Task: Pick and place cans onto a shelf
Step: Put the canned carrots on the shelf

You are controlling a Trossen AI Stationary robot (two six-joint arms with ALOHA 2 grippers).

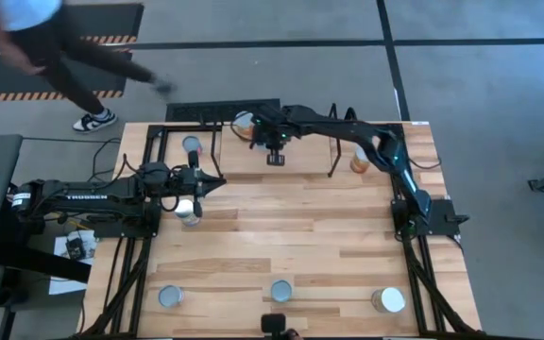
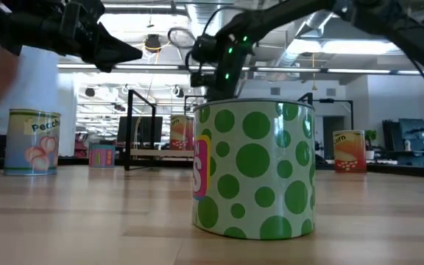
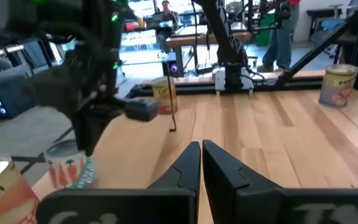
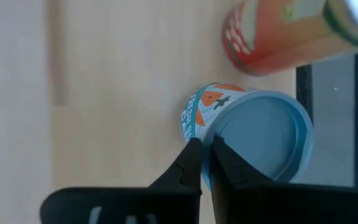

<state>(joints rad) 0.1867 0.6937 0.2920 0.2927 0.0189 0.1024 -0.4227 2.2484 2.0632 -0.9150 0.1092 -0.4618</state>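
Observation:
My right gripper (image 4: 205, 146) is shut and reaches to the far edge of the table (image 1: 261, 130), pointing down over a carrot-labelled can with a blue lid (image 4: 260, 140). An orange can (image 4: 272, 31) stands right beside that can. The black tube shelf (image 1: 219, 151) stands at the far middle. My left gripper (image 1: 219, 179) is shut and empty, above the table by the near left corner of the shelf; it also shows in the left wrist view (image 3: 201, 149). A silver-topped can (image 1: 189, 210) stands under the left arm, and another (image 1: 193, 146) stands farther back. My right gripper's shut fingertips (image 4: 194, 155) show against the blue-lidded can's rim (image 4: 211, 134), coming from above. I cannot tell whether they touch it. The can stands upright on its base.
Three cans stand along the near edge: left (image 1: 170, 297), the green-dotted middle one (image 2: 252, 169) and right (image 1: 388, 299). A corn can (image 1: 360, 159) stands at the far right by the right arm. A person (image 1: 45, 42) walks beyond the table's far left corner.

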